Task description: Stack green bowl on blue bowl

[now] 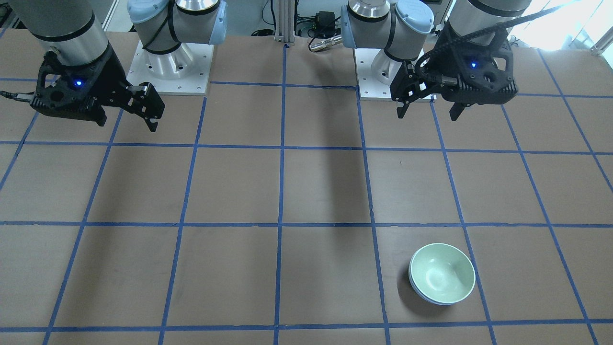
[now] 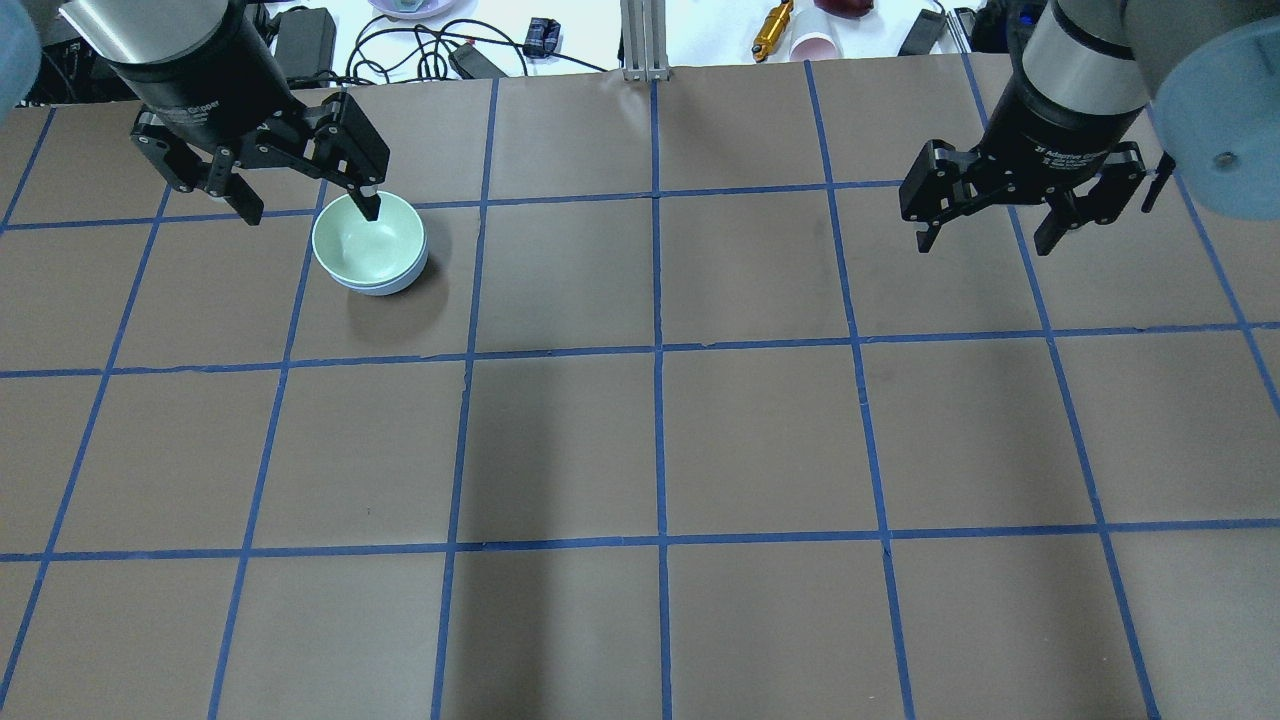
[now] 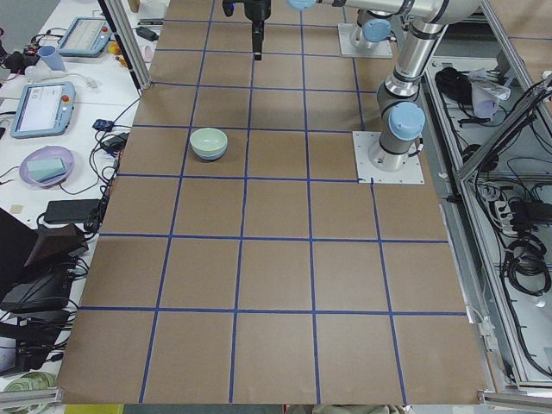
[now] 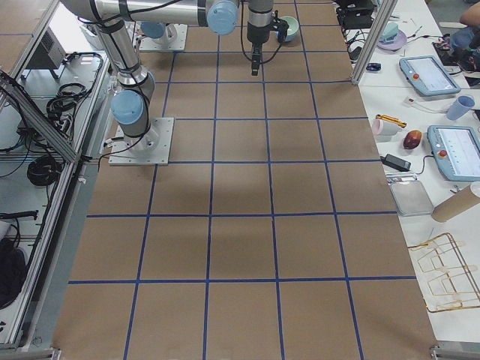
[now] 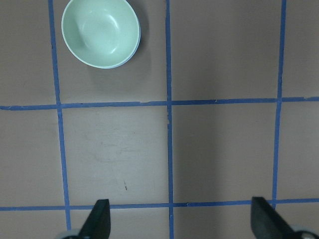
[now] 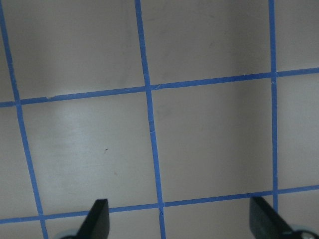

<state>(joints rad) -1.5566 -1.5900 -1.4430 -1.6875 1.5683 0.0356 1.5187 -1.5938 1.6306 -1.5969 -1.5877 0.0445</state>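
Left gripper [image 2: 310, 212] hangs above the table [image 2: 760, 440] with its 2 fingers spread wide and nothing between them. It is clear of the bowls, which its wrist view shows off to one side. Right gripper [image 2: 982, 245] is also raised, wide and holding nothing, well apart on the other side. The green bowl [image 2: 370, 240] sits upright, nested inside the blue bowl [image 2: 405, 282], of which only a thin sliver shows beneath it, in 1 square of the blue tape grid [image 2: 657, 350].

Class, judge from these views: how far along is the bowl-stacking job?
Done: the green bowl sits nested inside the blue bowl. In hand: nothing; both arms' jaws stand open and empty, apart from the bowls. Left: apparently nothing.
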